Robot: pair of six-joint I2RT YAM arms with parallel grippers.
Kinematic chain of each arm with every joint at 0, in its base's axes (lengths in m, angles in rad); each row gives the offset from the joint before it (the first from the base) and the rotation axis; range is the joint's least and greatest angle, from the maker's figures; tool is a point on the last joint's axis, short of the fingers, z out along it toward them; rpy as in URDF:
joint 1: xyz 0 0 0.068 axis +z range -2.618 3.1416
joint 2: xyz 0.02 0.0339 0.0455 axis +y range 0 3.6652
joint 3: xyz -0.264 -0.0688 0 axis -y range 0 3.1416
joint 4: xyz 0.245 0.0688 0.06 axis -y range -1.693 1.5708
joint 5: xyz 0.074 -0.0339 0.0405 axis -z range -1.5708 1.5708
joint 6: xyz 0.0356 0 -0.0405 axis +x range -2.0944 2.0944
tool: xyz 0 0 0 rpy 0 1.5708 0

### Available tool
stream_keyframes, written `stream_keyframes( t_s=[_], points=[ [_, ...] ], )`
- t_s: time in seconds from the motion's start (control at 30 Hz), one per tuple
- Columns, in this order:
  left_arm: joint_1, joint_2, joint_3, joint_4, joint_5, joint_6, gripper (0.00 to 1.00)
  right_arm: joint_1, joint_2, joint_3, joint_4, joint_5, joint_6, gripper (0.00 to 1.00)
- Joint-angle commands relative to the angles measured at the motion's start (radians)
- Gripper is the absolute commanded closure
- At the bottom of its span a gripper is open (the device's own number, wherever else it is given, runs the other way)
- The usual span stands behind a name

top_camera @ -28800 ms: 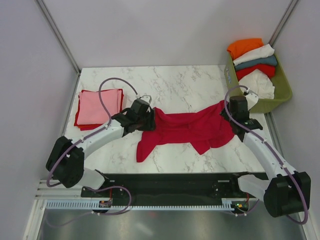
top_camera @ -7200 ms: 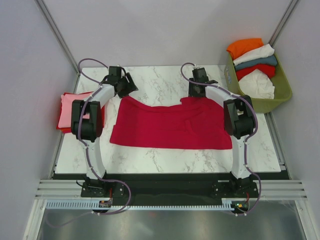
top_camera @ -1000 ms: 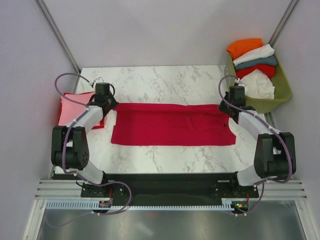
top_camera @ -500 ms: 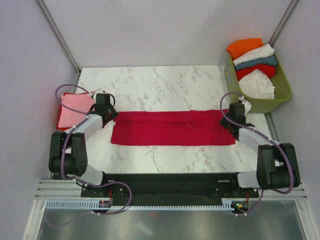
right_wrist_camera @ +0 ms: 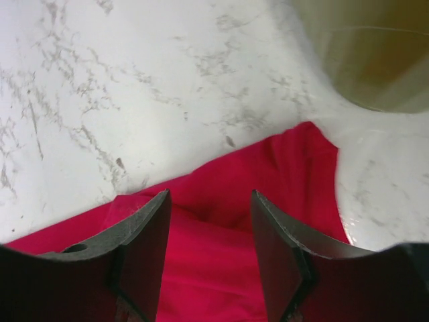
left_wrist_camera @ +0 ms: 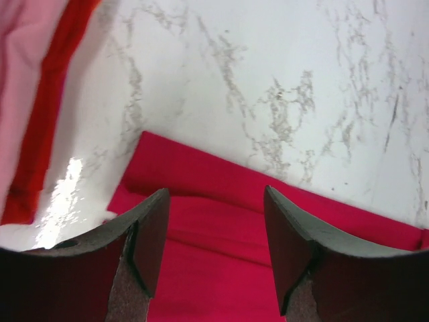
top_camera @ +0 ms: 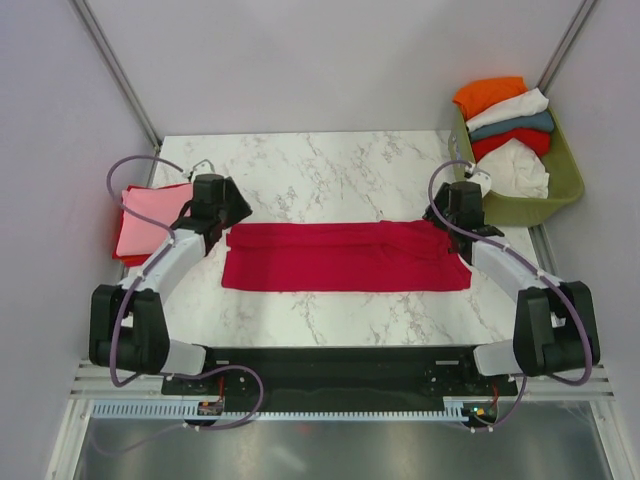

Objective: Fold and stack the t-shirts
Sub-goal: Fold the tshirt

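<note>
White marble-patterned bench top (top_camera: 330, 170) carries the crimson t-shirt (top_camera: 345, 256), folded into a long flat band that runs left to right across the middle, nearer the front edge than the far one. The left hand (top_camera: 222, 215) hangs over the band's far left corner with its jaws part open and nothing between them; its wrist view shows the cloth's folded corner lying flat below the two fingers (left_wrist_camera: 151, 235). The right hand (top_camera: 458, 212) hangs over the far right corner, likewise part open and empty. At the bench's left edge lies a folded pink t-shirt (top_camera: 148, 222) on top of a folded red garment (top_camera: 183, 192), just beside the left hand. At the far right corner sits an olive-green basket (top_camera: 568, 185) holding an orange t-shirt (top_camera: 488, 95), a white t-shirt (top_camera: 515, 107), a teal t-shirt (top_camera: 522, 125), a red piece (top_camera: 505, 143) and more white cloth (top_camera: 520, 168).
</note>
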Motion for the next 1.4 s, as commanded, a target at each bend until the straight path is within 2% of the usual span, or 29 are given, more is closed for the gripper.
stream_keyframes(
  t_s=[0.0, 0.2, 0.5, 0.63, 0.7, 0.93, 0.97, 1.0, 1.03, 1.07, 1.13, 1.37],
  points=[
    [-0.045, 0.064, 0.091, -0.014, 0.046, 0.009, 0.35, 0.022, 0.092, 0.089, -0.026, -0.067, -0.043, 0.41],
    [-0.044, 0.155, 0.129, -0.028, 0.065, 0.004, 0.35, 0.069, 0.217, 0.163, -0.064, -0.115, -0.053, 0.43],
    [0.005, 0.218, 0.105, -0.039, 0.106, -0.04, 0.38, 0.094, 0.182, 0.037, -0.035, -0.21, -0.026, 0.46],
    [0.011, 0.229, 0.096, -0.039, 0.106, -0.045, 0.38, 0.108, 0.088, -0.036, -0.035, -0.215, -0.026, 0.72],
    [0.017, 0.226, 0.091, -0.039, 0.102, -0.045, 0.38, 0.106, 0.016, -0.076, -0.038, -0.256, -0.03, 0.81],
    [0.022, 0.223, 0.087, -0.039, 0.099, -0.04, 0.38, 0.106, -0.125, -0.153, -0.083, -0.313, -0.043, 0.94],
    [0.022, 0.221, 0.087, -0.037, 0.097, -0.039, 0.39, 0.106, -0.136, -0.153, -0.084, -0.293, -0.043, 0.91],
    [0.022, 0.22, 0.085, -0.039, 0.097, -0.039, 0.39, 0.108, -0.139, -0.153, -0.084, -0.273, -0.044, 0.82],
    [0.022, 0.216, 0.086, -0.037, 0.099, -0.036, 0.39, 0.106, -0.135, -0.136, -0.083, -0.258, -0.047, 0.65],
    [0.024, 0.212, 0.085, -0.039, 0.1, -0.034, 0.39, 0.106, -0.118, -0.123, -0.087, -0.245, -0.056, 0.59],
    [0.022, 0.195, 0.085, -0.039, 0.115, -0.025, 0.39, 0.106, -0.066, -0.064, -0.092, -0.224, -0.067, 0.52],
    [-0.018, 0.115, 0.044, -0.019, 0.122, 0.021, 0.37, 0.125, 0.146, 0.105, -0.112, -0.173, -0.096, 0.48]
  ],
)
